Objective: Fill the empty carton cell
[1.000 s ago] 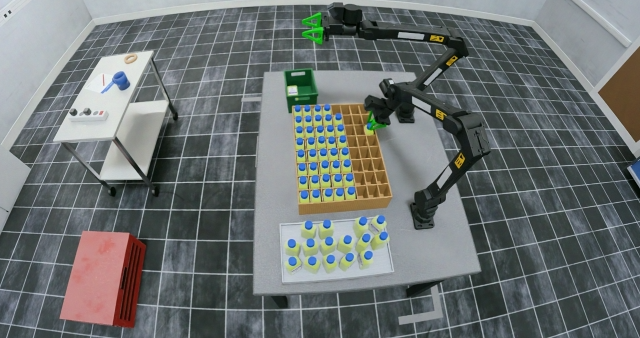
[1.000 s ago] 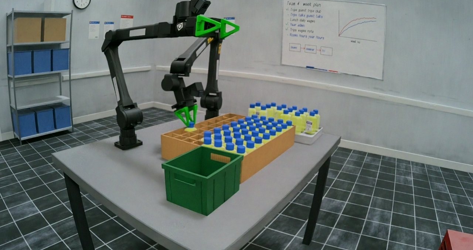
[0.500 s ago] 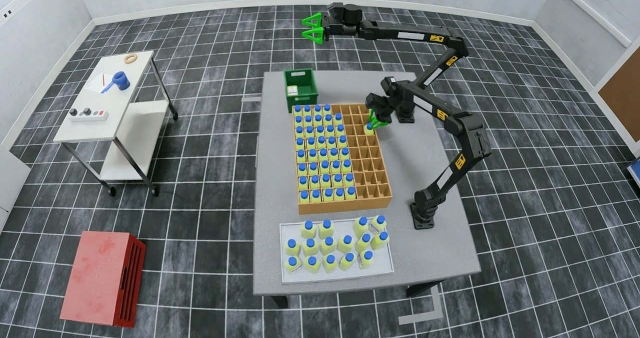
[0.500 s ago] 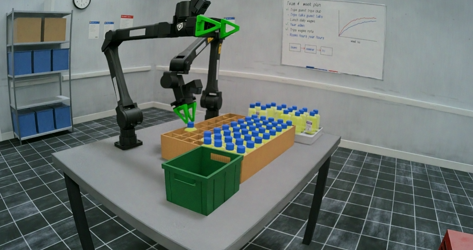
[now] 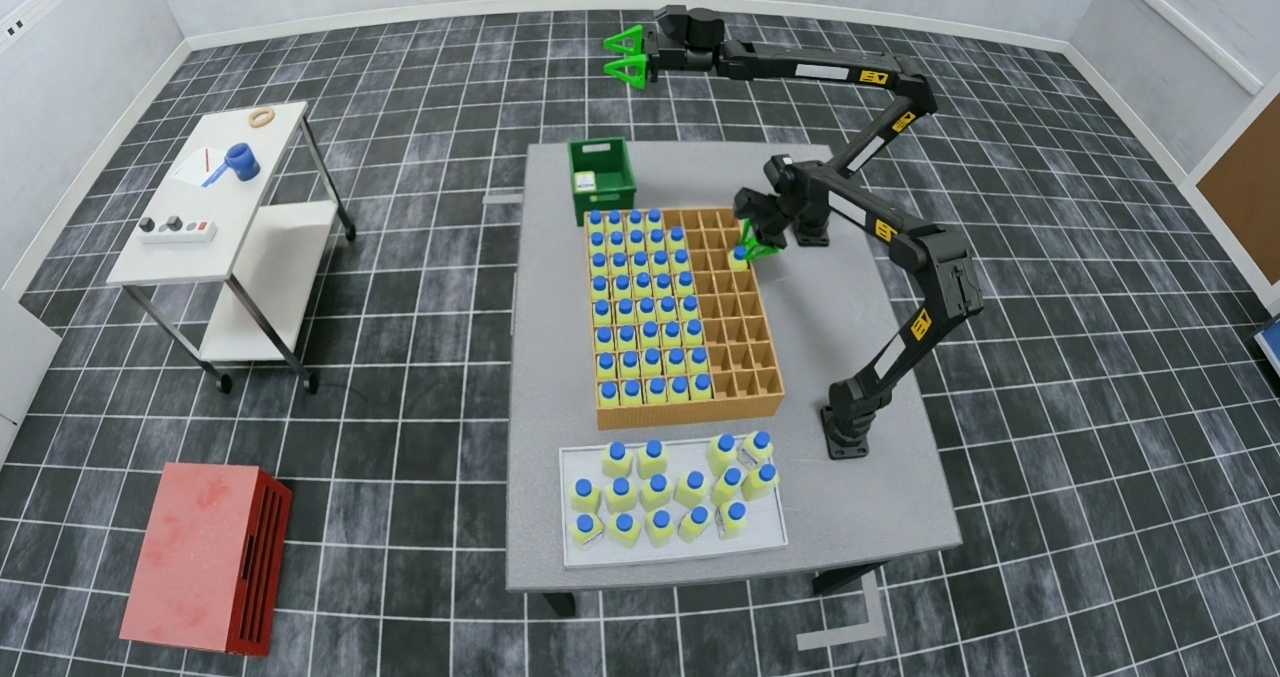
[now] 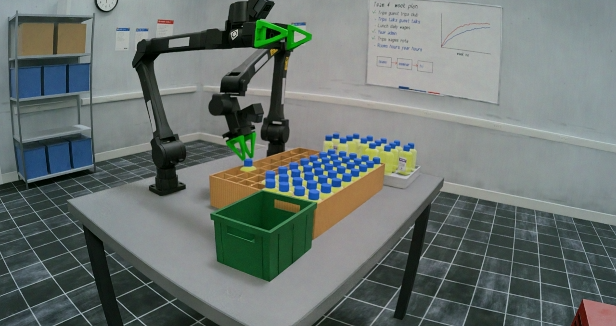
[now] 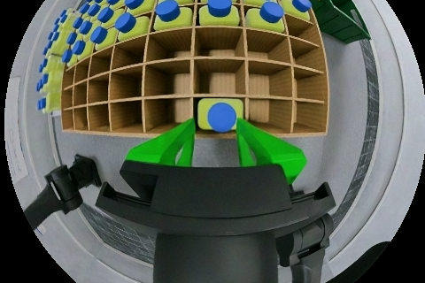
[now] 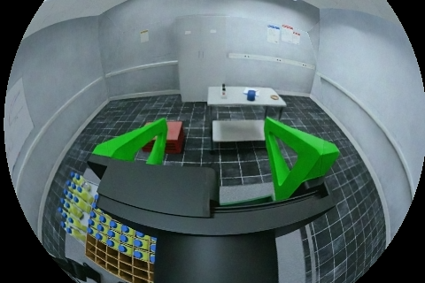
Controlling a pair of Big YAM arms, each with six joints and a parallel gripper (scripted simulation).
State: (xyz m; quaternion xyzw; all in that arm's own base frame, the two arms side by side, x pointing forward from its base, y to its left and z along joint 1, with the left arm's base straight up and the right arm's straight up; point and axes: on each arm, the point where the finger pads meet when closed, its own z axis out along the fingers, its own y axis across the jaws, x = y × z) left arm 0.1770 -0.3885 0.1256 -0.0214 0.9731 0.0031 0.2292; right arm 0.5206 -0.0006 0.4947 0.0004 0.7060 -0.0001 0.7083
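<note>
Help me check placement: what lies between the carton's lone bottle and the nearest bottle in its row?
Two empty cells of the carton, best seen in the left wrist view.

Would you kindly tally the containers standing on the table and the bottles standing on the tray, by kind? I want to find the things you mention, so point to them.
Brown divided carton (image 5: 689,411) (image 6: 349,203) (image 7: 111,133) (image 8: 102,252): 1
White tray (image 5: 765,539) (image 6: 402,181): 1
Green crate (image 5: 604,200) (image 6: 243,248) (image 7: 320,9) (image 8: 248,202): 1
Blue-capped bottles on the tray (image 5: 657,492) (image 6: 404,162) (image 7: 55,71) (image 8: 80,205): 15
Total: 18

Crate floor hidden in exterior view, red cabinet cropped

Workshop-like room: tiled floor, steel-legged cart, storage shelves
</note>
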